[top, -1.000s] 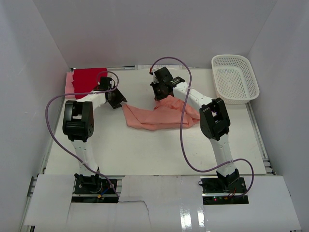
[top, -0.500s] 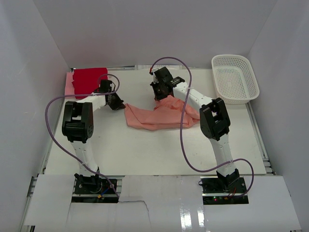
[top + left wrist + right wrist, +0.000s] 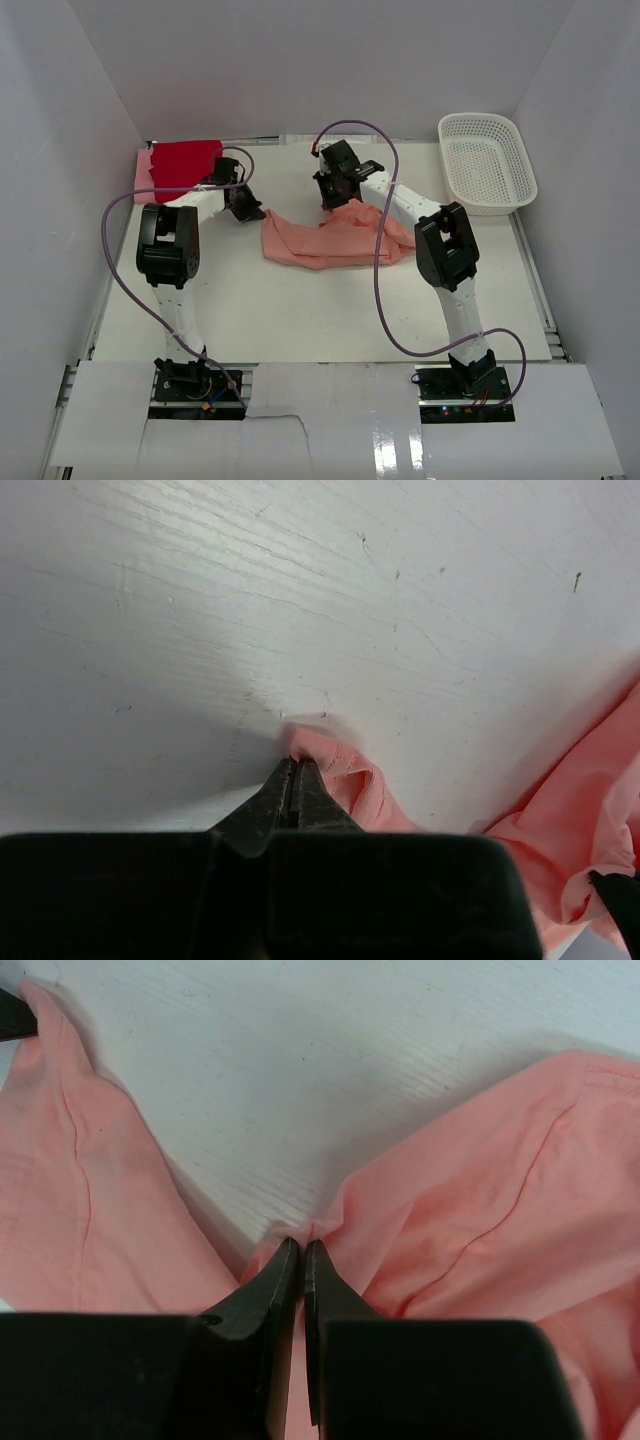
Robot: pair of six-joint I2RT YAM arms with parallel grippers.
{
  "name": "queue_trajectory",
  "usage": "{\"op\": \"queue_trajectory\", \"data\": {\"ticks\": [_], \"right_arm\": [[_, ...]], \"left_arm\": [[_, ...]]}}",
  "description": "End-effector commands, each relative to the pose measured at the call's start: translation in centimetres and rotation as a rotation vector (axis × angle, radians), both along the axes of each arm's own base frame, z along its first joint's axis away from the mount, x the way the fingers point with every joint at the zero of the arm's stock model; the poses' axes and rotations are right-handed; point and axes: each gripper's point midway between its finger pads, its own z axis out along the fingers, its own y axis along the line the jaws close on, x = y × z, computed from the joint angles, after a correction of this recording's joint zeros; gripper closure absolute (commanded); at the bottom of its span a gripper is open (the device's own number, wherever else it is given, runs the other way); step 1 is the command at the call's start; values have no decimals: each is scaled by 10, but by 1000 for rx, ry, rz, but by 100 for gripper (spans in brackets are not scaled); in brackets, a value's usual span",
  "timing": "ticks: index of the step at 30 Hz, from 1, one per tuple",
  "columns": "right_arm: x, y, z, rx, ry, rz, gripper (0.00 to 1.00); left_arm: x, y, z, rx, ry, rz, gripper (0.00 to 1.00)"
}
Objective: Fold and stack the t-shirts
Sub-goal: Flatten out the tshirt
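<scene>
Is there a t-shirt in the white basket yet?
No, the white basket shows only bare mesh inside; the salmon t-shirt lies apart from it.

T-shirts, three: salmon t-shirt (image 3: 330,243) mid-table, red t-shirt (image 3: 185,160) far left, pale pink t-shirt (image 3: 144,178) beneath red. Baskets, one: white basket (image 3: 480,117) far right. Arms, two: left arm (image 3: 168,250), right arm (image 3: 447,255).

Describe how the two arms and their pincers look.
The left arm and right arm are white links with bulky black joint housings. Purple cables loop along both. The left pincer and right pincer have matte black fingers tapering to slim points. No markings are legible.
</scene>
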Motion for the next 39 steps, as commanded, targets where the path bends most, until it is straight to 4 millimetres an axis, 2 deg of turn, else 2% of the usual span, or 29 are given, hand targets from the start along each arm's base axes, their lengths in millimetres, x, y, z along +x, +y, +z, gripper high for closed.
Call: {"op": "queue_trajectory", "data": {"ticks": [1, 2, 4, 7, 8, 9, 10, 11, 12, 13, 14, 15, 16, 18, 19, 21, 22, 23, 25, 26, 28, 29, 30, 32, 33, 34, 36, 37, 39], "right_arm": [[10, -10, 50, 73, -81, -30, 92], [12, -13, 66, 93, -102, -43, 92], [20, -22, 89, 153, -117, -59, 92], [28, -38, 138, 255, -170, -83, 92], [25, -42, 169, 307, -219, -79, 92], [25, -46, 183, 333, -242, -85, 92], [26, -56, 197, 359, -266, -99, 92], [19, -62, 222, 402, -305, -103, 92], [15, -69, 233, 421, -316, -102, 92], [10, -72, 244, 437, -331, -100, 92], [-3, -78, 261, 457, -357, -93, 92], [-10, -80, 269, 467, -367, -89, 92], [-26, -86, 291, 491, -404, -75, 92], [-44, -91, 294, 504, -398, -69, 92], [-62, -99, 315, 526, -438, -61, 92], [-81, -107, 320, 535, -443, -65, 92], [-102, -116, 340, 559, -488, -58, 92], [-113, -122, 348, 569, -509, -63, 92], [-132, -134, 356, 581, -527, -80, 92], [-155, -144, 376, 611, -575, -76, 92], [-186, -158, 394, 643, -611, -84, 92], [-198, -162, 399, 657, -618, -75, 92], [-210, -165, 405, 672, -626, -65, 92], [-252, -175, 409, 734, -633, -34, 92], [-254, -173, 409, 738, -629, -20, 92], [-274, -181, 406, 761, -646, -13, 92], [-293, -189, 404, 782, -668, -13, 92], [-314, -199, 410, 805, -718, -1, 92], [-331, -205, 410, 805, -760, 26, 92]], "left_arm": [[-22, 24, -8, 145, 84, 19, 100], [-18, 28, 12, 160, 44, 31, 100], [-16, 32, 36, 162, 1, 39, 100], [-15, 38, 80, 151, -72, 35, 100], [-12, 41, 95, 158, -102, 31, 100], [-13, 44, 114, 160, -136, 36, 100], [-16, 49, 123, 162, -143, 41, 100], [-17, 52, 137, 160, -171, 44, 100], [-18, 57, 148, 160, -193, 47, 100], [-24, 57, 173, 147, -248, 43, 100], [-26, 58, 185, 146, -275, 43, 100], [-31, 58, 198, 149, -302, 32, 100], [-39, 57, 224, 143, -364, 29, 100], [-50, 57, 246, 144, -423, 16, 100], [-63, 58, 271, 144, -486, 15, 100], [-78, 61, 290, 152, -537, 22, 100], [-86, 63, 299, 160, -566, 24, 100], [-102, 67, 322, 170, -631, 41, 100], [-120, 73, 335, 188, -672, 64, 100], [-138, 79, 353, 204, -731, 97, 100], [-156, 89, 359, 224, -757, 148, 100], [-174, 96, 374, 239, -807, 188, 100], [-183, 99, 374, 245, -809, 203, 100], [-208, 105, 376, 242, -835, 240, 100], [-218, 105, 383, 233, -865, 247, 100], [-226, 105, 384, 225, -878, 252, 100], [-240, 107, 374, 209, -879, 277, 100], [-258, 109, 378, 199, -920, 290, 100], [-268, 110, 364, 182, -911, 309, 100]]}}
